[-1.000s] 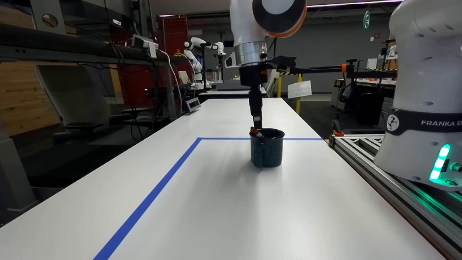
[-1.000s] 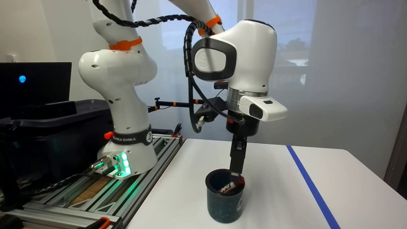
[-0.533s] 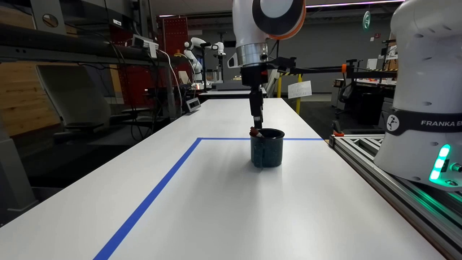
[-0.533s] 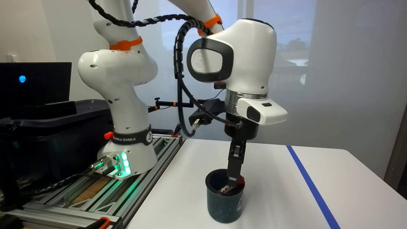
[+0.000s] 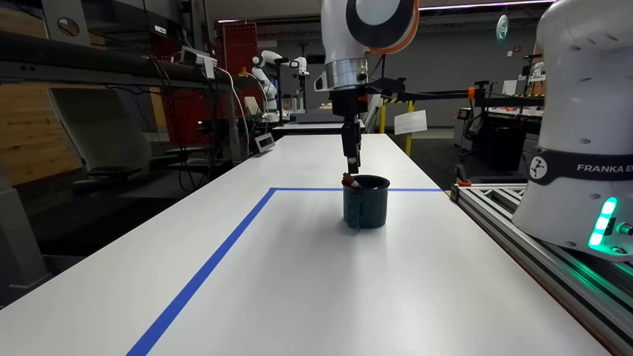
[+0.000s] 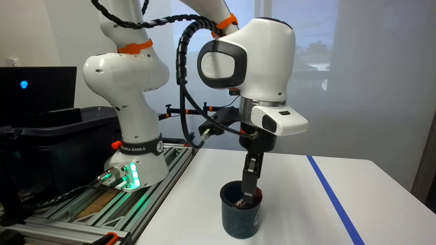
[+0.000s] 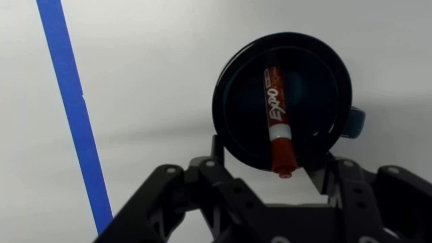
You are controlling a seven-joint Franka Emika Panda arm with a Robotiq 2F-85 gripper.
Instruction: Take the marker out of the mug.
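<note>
The dark teal mug (image 5: 368, 210) stands upright on the white table; its wall also shows in an exterior view (image 6: 240, 221) and its rim in the wrist view (image 7: 218, 104). The marker (image 7: 277, 108) leans inside it, with a dark red labelled body, a white band and a red cap resting over the rim. Its cap end shows in an exterior view (image 5: 349, 180), its label in an exterior view (image 6: 240, 203). My gripper (image 7: 266, 154) is open, fingers on both sides of the cap, not touching it. It points down above the mug in both exterior views (image 5: 353, 165) (image 6: 249, 196).
Blue tape (image 7: 72, 101) marks lines on the table (image 5: 277, 287). The mug's handle (image 7: 354, 123) sticks out from its side. The robot base (image 6: 138, 170) stands on a metal rail frame at the table's edge.
My hand has turned and tilted slightly; in an exterior view the fingertips have shifted a little lower, in front of the marker. The mug and marker have not moved.
</note>
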